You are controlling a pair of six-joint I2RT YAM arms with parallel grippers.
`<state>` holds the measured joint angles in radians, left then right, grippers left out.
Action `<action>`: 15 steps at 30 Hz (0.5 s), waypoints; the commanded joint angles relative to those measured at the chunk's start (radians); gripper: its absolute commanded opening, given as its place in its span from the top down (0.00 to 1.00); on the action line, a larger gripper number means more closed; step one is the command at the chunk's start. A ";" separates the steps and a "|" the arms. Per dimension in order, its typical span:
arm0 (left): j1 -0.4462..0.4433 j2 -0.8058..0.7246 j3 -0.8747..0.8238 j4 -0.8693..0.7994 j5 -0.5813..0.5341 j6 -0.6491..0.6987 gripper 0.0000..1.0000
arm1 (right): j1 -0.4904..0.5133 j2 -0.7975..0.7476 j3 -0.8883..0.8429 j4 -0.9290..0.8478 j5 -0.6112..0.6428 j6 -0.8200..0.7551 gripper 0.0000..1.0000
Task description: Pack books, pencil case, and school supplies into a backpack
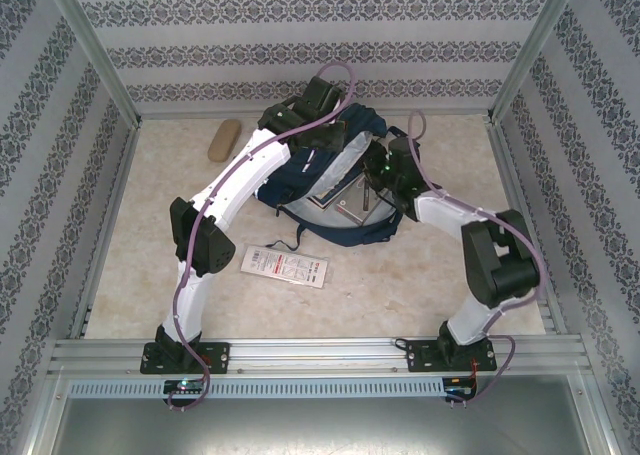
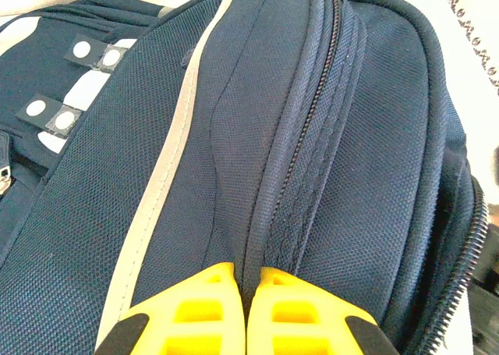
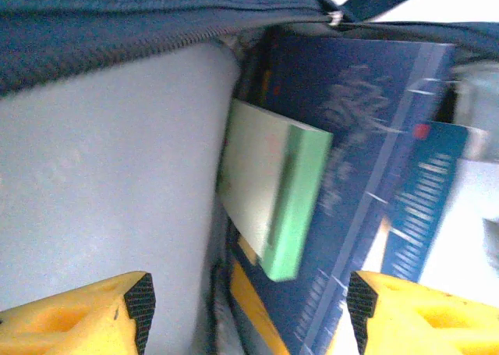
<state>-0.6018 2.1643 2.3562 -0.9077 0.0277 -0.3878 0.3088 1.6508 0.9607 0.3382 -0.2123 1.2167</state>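
Beige marbled table (image 1: 420, 285) inside an aluminium frame, with patterned wallpaper all round, that's your setup. The backpack (image 1: 292, 190) lies in the far middle of the table, between your two arms, with its main compartment unzipped and the pale grey lining (image 3: 101, 175) showing. In the right wrist view you can see what's inside: a pale green pad (image 3: 273, 191) lies on top of a navy book (image 3: 351, 113) with a yellow label, tucked up against the lining, and a lighter blue book (image 3: 433, 183) peeks out just beside the navy one. Your right gripper (image 3: 249, 304) hangs over that opening with its yellow fingers spread well apart and nothing between them, so it's got hold of nothing. Your left gripper (image 2: 246, 281) is at the far end of the backpack, fingers pinched tight together on a fold of the navy fabric right by the zipper seam (image 2: 300, 136), with the white reflective stripe (image 2: 168, 175) running just to one side. Out on the table, a white packet with red print (image 1: 285, 266) lies flat near your left arm's elbow, apart from the backpack, and a tan pencil case (image 1: 224, 140) lies in the far left corner, well away from everything else.
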 commanded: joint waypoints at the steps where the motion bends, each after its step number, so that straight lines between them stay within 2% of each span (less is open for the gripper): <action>1: 0.021 -0.072 -0.004 0.080 -0.014 -0.034 1.00 | -0.008 -0.125 -0.055 -0.128 0.022 -0.119 0.31; 3: 0.021 -0.081 -0.039 0.085 -0.002 -0.038 1.00 | -0.005 -0.202 -0.075 -0.222 0.059 -0.185 0.25; 4: 0.022 -0.089 -0.062 0.093 0.008 -0.041 0.99 | -0.005 -0.244 -0.084 -0.271 0.083 -0.215 0.17; 5: 0.022 -0.096 -0.085 0.101 0.018 -0.044 0.96 | -0.005 -0.280 -0.095 -0.296 0.098 -0.243 0.02; 11: 0.021 -0.170 -0.262 0.186 0.052 -0.060 0.74 | -0.009 -0.482 -0.139 -0.458 0.180 -0.371 0.02; 12: 0.021 -0.181 -0.273 0.190 0.052 -0.060 0.68 | -0.005 -0.508 -0.138 -0.486 0.196 -0.387 0.02; 15: 0.025 -0.202 -0.289 0.180 0.045 -0.056 0.58 | 0.021 -0.551 -0.107 -0.570 0.239 -0.450 0.02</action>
<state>-0.5980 2.0274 2.0781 -0.7807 0.0895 -0.4309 0.3077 1.1240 0.8417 -0.0994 -0.0502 0.8730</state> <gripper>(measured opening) 0.398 0.982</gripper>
